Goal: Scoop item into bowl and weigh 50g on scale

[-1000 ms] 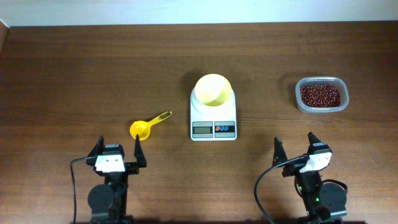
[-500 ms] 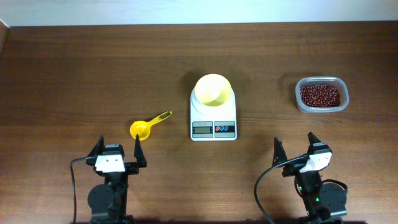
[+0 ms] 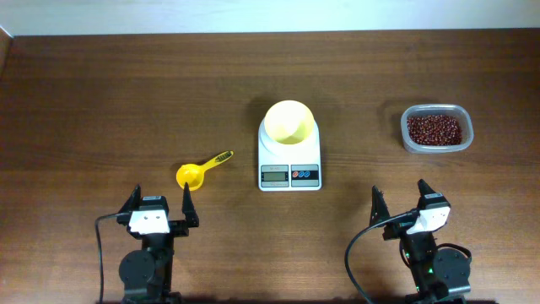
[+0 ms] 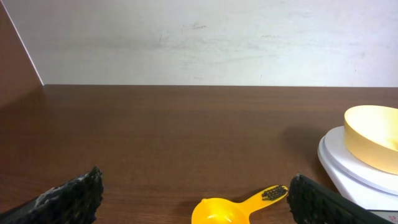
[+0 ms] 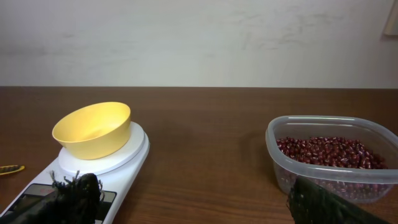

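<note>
Dark wood table (image 3: 101, 84), pale wall (image 4: 199, 37) behind its far edge. Scale (image 3: 289, 176) sits near the middle of the table, display and buttons on the edge facing the arms. Bowl (image 3: 288, 122) stands upright on the scale's platform, toward its far side; its inside shows plain yellow in the right wrist view. Beans (image 3: 434, 129) lie as a loose layer in a clear container (image 3: 403, 127) at far right, well apart from the scale. Yellow scoop (image 3: 201, 169) lies flat on the table left of the scale, not touching it, with the cup toward the left arm and the handle angled toward the scale. Left tool (image 3: 160, 192) is near the front edge, fingers spread wide with nothing between them; the scoop's cup lies just beyond its right fingertip. Right tool (image 3: 399, 190) is near the front edge on the right, likewise spread wide and gripping nothing, well apart from the container and to the right of the scale.
</note>
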Controlling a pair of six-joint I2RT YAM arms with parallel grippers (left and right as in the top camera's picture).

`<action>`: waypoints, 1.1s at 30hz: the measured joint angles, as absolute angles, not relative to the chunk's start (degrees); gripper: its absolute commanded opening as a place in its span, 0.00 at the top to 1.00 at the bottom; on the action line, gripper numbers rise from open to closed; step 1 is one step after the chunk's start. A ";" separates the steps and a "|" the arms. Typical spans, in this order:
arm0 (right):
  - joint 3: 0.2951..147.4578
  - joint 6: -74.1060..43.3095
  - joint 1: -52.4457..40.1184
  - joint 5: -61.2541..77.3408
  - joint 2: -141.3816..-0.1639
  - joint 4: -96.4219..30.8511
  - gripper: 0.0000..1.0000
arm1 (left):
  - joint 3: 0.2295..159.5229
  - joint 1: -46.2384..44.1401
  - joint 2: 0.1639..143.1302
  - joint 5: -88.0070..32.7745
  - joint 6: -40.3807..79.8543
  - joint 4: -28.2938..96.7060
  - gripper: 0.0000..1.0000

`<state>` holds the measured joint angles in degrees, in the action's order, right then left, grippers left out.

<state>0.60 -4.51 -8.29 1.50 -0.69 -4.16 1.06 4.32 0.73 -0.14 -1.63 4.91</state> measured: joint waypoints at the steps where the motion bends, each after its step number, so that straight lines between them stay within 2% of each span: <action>1: 0.60 -4.49 -8.29 1.50 -0.69 -4.16 0.01 | 1.06 4.32 0.73 -0.14 -1.63 4.91 0.02; 7: 0.60 -4.49 -8.29 1.50 -0.69 -4.16 0.02 | 0.93 4.32 0.75 -0.16 -1.63 3.40 0.01; 13: 0.60 -4.49 -8.29 1.48 -0.69 -4.19 0.01 | 0.64 4.32 0.73 -0.64 -1.41 -8.43 0.01; 20: 0.60 -4.49 -8.29 1.45 -0.69 -4.21 0.01 | 6.87 4.32 1.91 -0.64 -1.21 -6.20 0.01; 28: 0.60 -4.49 -8.29 1.30 -0.60 -4.25 0.01 | 26.57 4.32 22.81 -0.84 -0.97 7.29 0.01; 33: 0.60 -4.51 -8.29 1.30 -0.58 -4.23 0.02 | 41.52 4.32 37.80 -3.22 -0.99 26.39 0.01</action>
